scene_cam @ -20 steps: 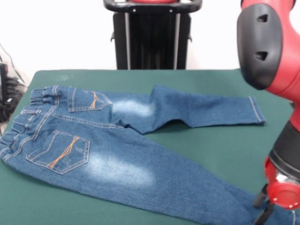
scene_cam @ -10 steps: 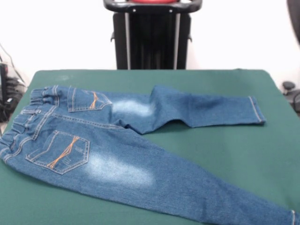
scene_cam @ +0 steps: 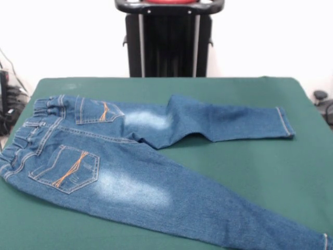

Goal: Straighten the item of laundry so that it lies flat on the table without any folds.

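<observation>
The item of laundry (scene_cam: 140,166), a small pair of blue denim jeans, lies spread on the dark green table (scene_cam: 250,156) in the front view. Its elastic waistband sits at the left edge, with two orange-stitched back pockets facing up. One leg reaches right along the far side, its cuff near the right edge. The other leg runs diagonally toward the near right corner and leaves the picture there. A crease shows at the crotch where the far leg meets the seat. Neither the arm nor the gripper shows.
Dark cables and equipment (scene_cam: 8,104) sit off the table's left edge. A small dark object (scene_cam: 322,99) lies beyond the right edge. Bare green cloth lies between the two legs and along the far edge.
The red arm and its gripper, which stood at the right side and near right corner a second ago, have drawn out of the picture. The jeans have not moved.
</observation>
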Controlling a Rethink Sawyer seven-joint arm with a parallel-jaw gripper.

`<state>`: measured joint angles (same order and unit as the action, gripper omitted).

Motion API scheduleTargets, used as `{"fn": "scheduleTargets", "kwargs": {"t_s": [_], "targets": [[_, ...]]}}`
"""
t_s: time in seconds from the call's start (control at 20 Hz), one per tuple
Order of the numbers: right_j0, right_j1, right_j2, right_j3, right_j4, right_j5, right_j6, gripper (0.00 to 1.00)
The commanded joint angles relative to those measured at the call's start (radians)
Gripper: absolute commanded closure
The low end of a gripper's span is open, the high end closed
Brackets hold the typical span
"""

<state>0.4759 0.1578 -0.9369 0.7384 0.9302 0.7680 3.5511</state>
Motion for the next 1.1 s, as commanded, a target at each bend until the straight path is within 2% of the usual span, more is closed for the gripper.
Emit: {"fn": "scheduleTargets", "kwargs": {"t_s": [0.05,0.35,0.55,1.1], "targets": [[-0.037,0.048,0.115,0.083,-0.026,-0.029,0.148,0.0],[-0.05,0.0,0.155,0.145,-0.064,-0.047,0.057,0.0],[-0.047,-0.054,0.198,0.229,-0.091,-0.081,-0.014,0.0],[-0.058,-0.175,0.291,0.371,-0.187,-0.138,-0.104,0.0]]}}
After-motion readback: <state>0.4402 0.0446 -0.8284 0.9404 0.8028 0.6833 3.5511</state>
